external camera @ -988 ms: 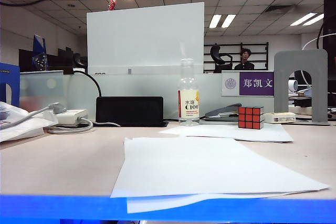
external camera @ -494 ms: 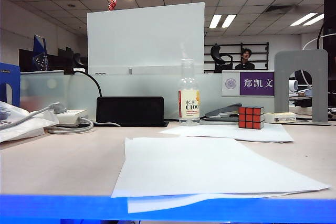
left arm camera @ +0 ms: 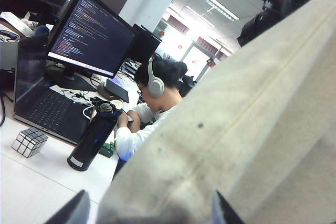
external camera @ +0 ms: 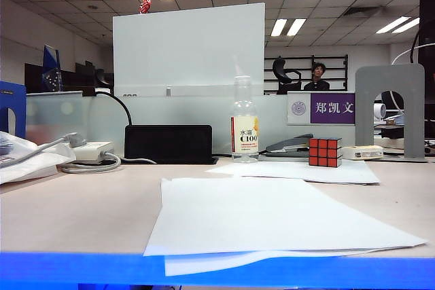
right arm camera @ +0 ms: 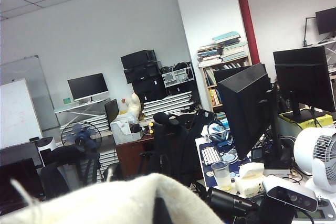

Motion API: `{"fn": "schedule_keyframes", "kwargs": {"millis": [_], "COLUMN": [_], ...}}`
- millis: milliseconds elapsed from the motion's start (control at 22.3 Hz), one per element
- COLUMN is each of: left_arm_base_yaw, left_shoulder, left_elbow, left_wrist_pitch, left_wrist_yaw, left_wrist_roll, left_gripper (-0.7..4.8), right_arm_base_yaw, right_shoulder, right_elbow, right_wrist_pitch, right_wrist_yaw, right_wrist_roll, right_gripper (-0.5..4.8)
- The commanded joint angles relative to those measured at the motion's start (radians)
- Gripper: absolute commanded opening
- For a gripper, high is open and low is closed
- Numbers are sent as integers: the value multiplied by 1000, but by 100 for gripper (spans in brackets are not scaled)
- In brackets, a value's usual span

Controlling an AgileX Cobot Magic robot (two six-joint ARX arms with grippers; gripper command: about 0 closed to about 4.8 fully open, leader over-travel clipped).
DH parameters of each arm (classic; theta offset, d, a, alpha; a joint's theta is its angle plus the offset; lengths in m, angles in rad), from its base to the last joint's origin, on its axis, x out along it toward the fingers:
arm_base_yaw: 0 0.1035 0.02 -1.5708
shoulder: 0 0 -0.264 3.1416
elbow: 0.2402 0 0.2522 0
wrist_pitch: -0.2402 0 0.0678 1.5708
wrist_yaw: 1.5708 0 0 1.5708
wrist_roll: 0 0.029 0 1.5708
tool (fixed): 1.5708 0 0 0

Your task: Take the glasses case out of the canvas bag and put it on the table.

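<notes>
The cream canvas bag [left arm camera: 247,129], specked with dark spots, fills most of the left wrist view. My left gripper [left arm camera: 149,211] is open, its dark fingertips [left arm camera: 73,212] wide apart with a bulge of the bag between them. In the right wrist view a fold of the canvas bag [right arm camera: 115,203] is bunched around my right gripper [right arm camera: 160,209], which is shut on it. The glasses case is hidden. The table [external camera: 81,215], with its blue front edge, shows in the exterior view, where neither gripper nor the bag appears.
On the table lie white paper sheets [external camera: 272,219], with a clear bottle [external camera: 244,123], a red puzzle cube [external camera: 325,152], a black box [external camera: 168,143], a stapler [external camera: 289,145] and a grey bookend [external camera: 389,110] behind. Cables and a power strip [external camera: 88,154] sit at the left.
A dark blue part of an arm at the top left of the exterior view has gone out of the picture. Everything on the table stays where it was.
</notes>
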Motion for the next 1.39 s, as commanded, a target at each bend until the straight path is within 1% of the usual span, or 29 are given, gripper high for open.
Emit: {"fn": "schedule_keyframes", "kwargs": {"millis": [45,225,359,449,674,808,1033,1213,1392], "left_arm_base_yaw": [-2,-3,-13,-41,-125,-128,-128,-127,-129], "left_shoulder": [-1,9,10,10,9,9,-9,-77,-92], "left_elbow": [2,2,2,2,2,2,2,2,2], "left_wrist_pitch": [29,26,26,26,26,26,27,27,26], "left_wrist_yaw": [2,2,2,5,23,24,24,22,22], "left_wrist_roll": [7,20,-5,-22,-21,-24,-68,-63,-64], "left_gripper": [305,305,305,305,305,305,304,304,305], "right_arm_base_yaw": [0,0,0,0,0,0,0,0,0], "right_shoulder": [-10,-17,-21,-21,-23,-23,-22,-22,-17], "right_elbow": [6,6,6,6,6,6,6,6,6], "right_wrist_pitch": [33,52,58,58,58,58,58,58,58], "right_wrist_yaw": [17,16,16,16,16,16,16,17,17], "right_wrist_roll": [16,35,37,40,40,40,39,39,39], "right_gripper": [-6,-6,-6,-6,-6,-6,-6,-6,-6]}}
